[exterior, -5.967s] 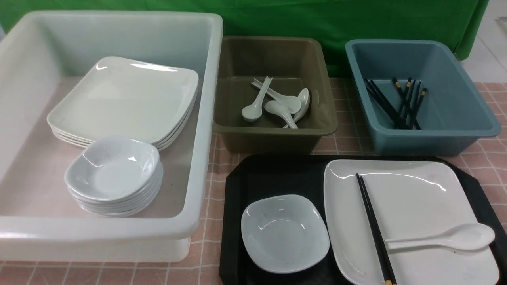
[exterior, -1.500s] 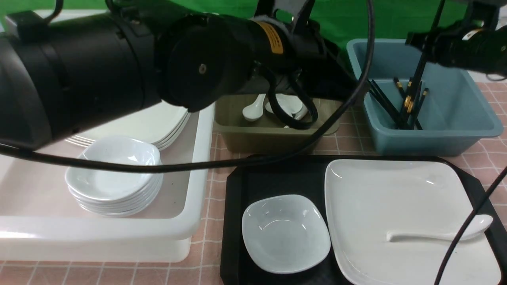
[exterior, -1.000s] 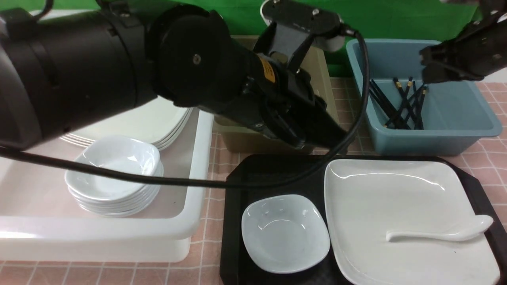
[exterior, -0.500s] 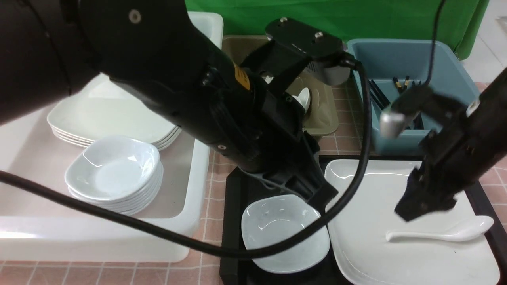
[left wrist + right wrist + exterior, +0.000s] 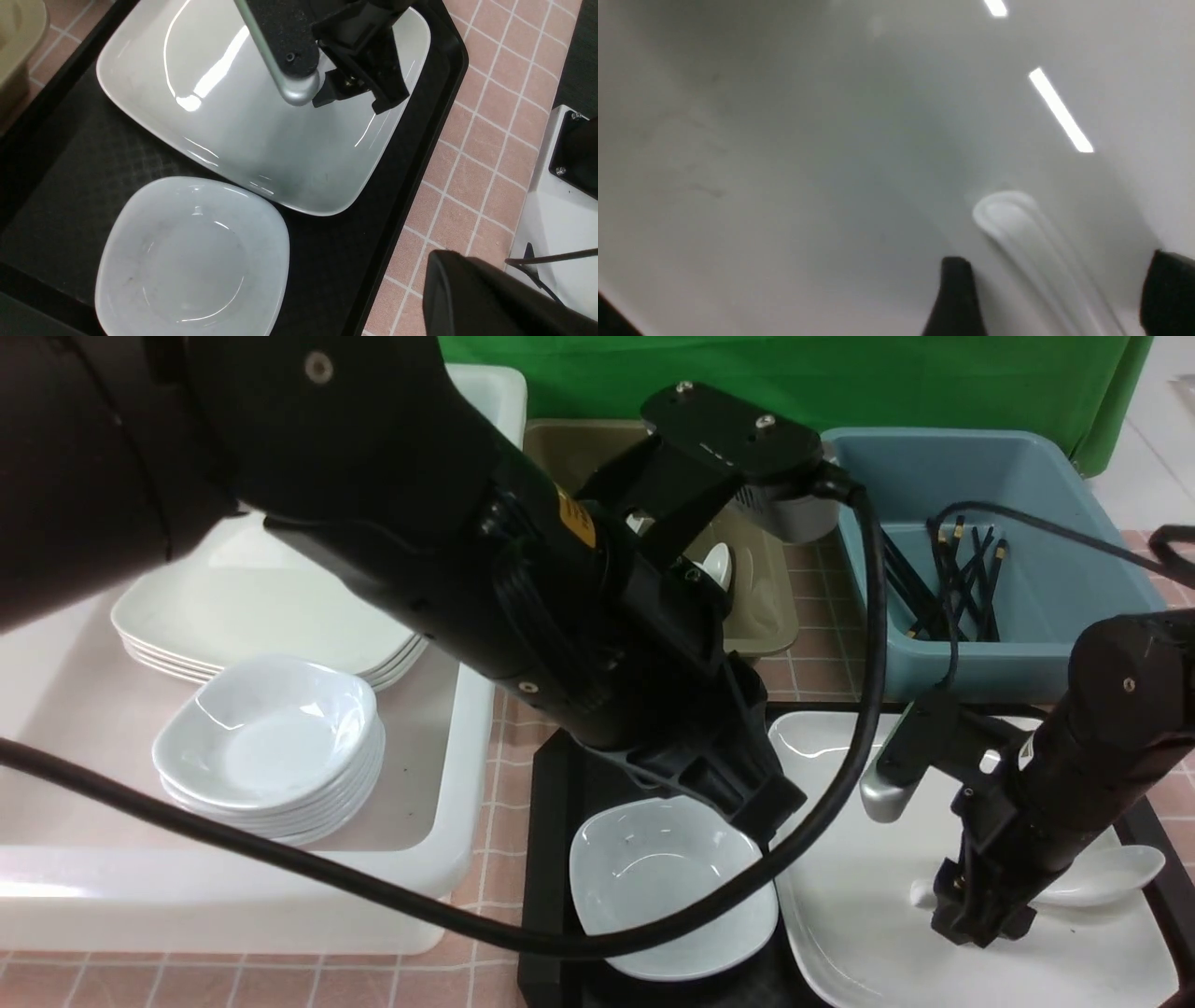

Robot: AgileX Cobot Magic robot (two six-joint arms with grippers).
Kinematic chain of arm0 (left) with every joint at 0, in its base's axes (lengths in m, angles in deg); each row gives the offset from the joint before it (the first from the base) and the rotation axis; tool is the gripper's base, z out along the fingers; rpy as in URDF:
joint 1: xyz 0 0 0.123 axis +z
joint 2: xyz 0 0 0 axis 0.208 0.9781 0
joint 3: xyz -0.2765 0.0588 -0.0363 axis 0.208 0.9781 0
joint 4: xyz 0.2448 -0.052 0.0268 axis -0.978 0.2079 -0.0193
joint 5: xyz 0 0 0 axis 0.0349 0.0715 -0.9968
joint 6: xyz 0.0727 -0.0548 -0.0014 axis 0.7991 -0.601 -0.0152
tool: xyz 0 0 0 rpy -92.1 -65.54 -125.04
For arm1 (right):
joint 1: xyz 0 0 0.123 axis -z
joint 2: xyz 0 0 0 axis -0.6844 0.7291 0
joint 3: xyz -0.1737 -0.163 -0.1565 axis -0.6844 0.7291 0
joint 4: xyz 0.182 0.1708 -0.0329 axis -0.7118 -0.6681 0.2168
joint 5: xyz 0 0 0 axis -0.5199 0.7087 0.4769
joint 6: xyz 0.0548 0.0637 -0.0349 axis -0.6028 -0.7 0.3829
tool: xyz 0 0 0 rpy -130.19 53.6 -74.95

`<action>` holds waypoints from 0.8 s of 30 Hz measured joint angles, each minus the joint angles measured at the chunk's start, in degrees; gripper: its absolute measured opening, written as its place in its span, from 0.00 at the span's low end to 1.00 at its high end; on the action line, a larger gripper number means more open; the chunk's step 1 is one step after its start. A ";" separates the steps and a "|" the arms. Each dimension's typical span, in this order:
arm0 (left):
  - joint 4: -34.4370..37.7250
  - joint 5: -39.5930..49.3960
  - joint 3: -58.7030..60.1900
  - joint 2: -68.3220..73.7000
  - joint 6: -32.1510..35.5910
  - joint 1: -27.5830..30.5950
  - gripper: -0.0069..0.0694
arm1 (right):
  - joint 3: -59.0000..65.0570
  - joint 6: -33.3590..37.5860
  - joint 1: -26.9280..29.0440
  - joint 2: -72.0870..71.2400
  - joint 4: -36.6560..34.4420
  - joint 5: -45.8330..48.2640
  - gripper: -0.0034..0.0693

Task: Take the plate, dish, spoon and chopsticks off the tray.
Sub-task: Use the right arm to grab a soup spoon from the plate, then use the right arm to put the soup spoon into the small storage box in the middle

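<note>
Pink-tiled surface [image 5: 485,980], green backdrop [image 5: 934,383] at 12 o'clock. Three tubs stand along the far side. The white tub [image 5: 448,859] at 10 o'clock holds stacked plates [image 5: 261,616] and stacked dishes [image 5: 271,737]. The olive tub [image 5: 761,611] at 12 o'clock holds loose spoons [image 5: 717,565]. The blue tub [image 5: 1074,504] stands at 1 o'clock. The chopsticks [image 5: 971,579] lie inside the blue tub in a loose black bundle, and I cannot tell one pair from another.

The tray [image 5: 551,821] sits at 5 o'clock on the surface, just in front of the olive and blue tubs. The dish [image 5: 644,877] rests upright at the tray's 8 o'clock corner. The plate [image 5: 868,933] fills the tray's 3 o'clock half, just beside the dish; I cannot tell whether their rims touch. The spoon [image 5: 1102,877] lies on the plate toward 4 o'clock, with its handle pointing to 9 o'clock and its bowl at the plate's 3 o'clock rim.

My left pincer [image 5: 766,803] is closed and hangs at the dish's 1 o'clock corner. It does not touch the dish.

My right pincer [image 5: 980,919] is down over the plate with its jaws wide apart. The right wrist view is blurred, but it shows the black fingers [image 5: 957,298] standing on either side of the spoon's handle near its end. A gap shows between handle and finger, so nothing is gripped.
</note>
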 joint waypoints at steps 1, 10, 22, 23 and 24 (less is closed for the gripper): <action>0.00 0.00 0.00 0.00 0.00 0.00 0.09 | -0.09 0.00 0.00 0.08 0.00 0.05 0.80; 0.00 -2.03 0.00 0.00 0.26 0.00 0.09 | -0.74 -0.26 -0.06 -0.19 -0.24 -1.69 0.18; -12.60 -20.32 0.00 0.00 -11.06 2.59 0.09 | -17.75 -4.10 -0.06 -7.58 -12.51 -4.11 0.18; -13.47 -21.92 0.00 0.00 -12.75 4.06 0.09 | -20.17 -4.39 -0.06 -7.34 -16.32 -5.32 0.18; -14.12 -23.91 0.00 0.00 -14.85 6.94 0.09 | -23.87 -4.45 -0.06 -6.61 -23.21 -7.57 0.18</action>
